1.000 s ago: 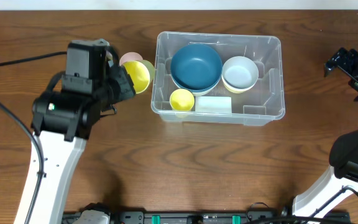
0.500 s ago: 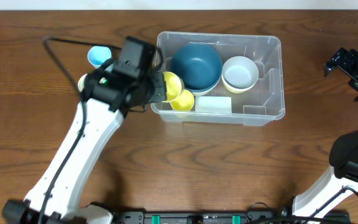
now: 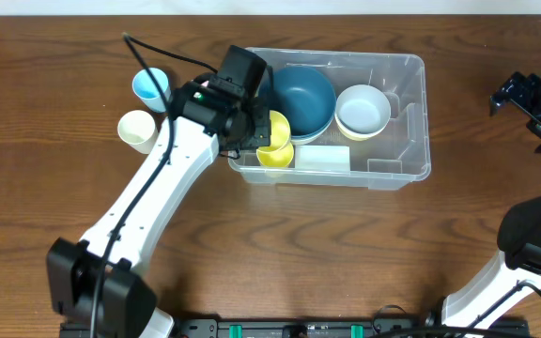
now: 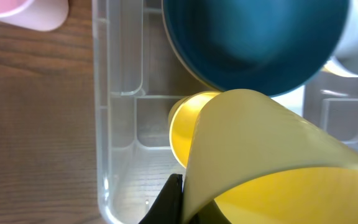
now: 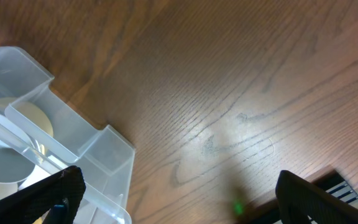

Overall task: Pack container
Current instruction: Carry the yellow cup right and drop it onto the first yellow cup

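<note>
The container (image 3: 425, 122) is a clear bin at the middle back of the table. It holds a blue bowl (image 3: 299, 97), a white bowl (image 3: 363, 111) and a small yellow bowl (image 3: 275, 154). My left gripper (image 3: 257, 131) is over the container's left end, shut on the rim of a tilted yellow cup (image 3: 277, 126). The left wrist view shows that cup (image 4: 272, 155) pinched in the gripper (image 4: 182, 202), hanging above the small yellow bowl (image 4: 185, 121) and the bin wall (image 4: 101, 124). My right gripper (image 3: 533, 105) stands open at the far right, off the container (image 5: 73, 130), with nothing in it (image 5: 179, 199).
A light blue cup (image 3: 148, 86) and a cream cup (image 3: 137, 130) stand on the table left of the container. A pink cup (image 4: 23, 9) lies just outside the bin's left wall. A white label (image 3: 322, 158) sits on the bin's base.
My left arm carried the yellow cup from the table left of the container rightward, over its left end. The blue and cream cups came into view. The right arm stayed still.
</note>
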Controlling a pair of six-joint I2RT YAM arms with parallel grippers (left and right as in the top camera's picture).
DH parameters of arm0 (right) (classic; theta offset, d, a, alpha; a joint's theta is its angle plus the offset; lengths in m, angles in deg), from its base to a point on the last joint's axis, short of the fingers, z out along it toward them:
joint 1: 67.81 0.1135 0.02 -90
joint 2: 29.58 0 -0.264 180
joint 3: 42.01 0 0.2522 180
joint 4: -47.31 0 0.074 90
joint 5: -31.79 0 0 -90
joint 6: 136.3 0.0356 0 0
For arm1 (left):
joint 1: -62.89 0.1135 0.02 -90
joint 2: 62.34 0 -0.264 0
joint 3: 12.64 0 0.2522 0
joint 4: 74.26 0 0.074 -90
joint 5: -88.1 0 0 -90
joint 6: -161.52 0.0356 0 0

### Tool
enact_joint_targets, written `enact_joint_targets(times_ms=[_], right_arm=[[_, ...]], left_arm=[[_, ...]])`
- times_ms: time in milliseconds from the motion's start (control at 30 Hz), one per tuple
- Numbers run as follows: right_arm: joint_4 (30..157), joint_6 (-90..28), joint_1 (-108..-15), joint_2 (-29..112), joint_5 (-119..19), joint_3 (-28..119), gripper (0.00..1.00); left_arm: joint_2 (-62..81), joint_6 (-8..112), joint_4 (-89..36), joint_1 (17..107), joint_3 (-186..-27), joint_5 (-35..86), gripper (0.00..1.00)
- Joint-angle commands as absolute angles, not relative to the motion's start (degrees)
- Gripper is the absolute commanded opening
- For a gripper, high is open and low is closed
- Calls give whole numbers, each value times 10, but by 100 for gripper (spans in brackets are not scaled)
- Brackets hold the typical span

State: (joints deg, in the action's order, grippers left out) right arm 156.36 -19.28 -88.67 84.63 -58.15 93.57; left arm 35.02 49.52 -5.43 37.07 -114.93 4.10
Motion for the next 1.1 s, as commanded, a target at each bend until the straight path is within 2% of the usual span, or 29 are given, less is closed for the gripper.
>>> enact_joint_targets(times_ms=[0,700,733,767,867,1067], right_arm=[[1564,-182,-888,842,-584,935,99],[1564,-182,-888,842,-584,935,99],[1564,-182,-888,842,-584,935,99],[1564,-182,-888,842,-584,935,99],[1564,-182,-888,842,-584,935,99],[1564,-182,-888,842,-584,935,99]], left_arm=[[365,507,-54,371,-1162,36,6],[376,507,-25,371,-1162,34,11],[376,507,-25,371,-1162,34,17],[376,507,-26,371,-1162,34,33],[376,514,-34,372,-1162,34,59],[371,518,-26,409,-1219,34,73]])
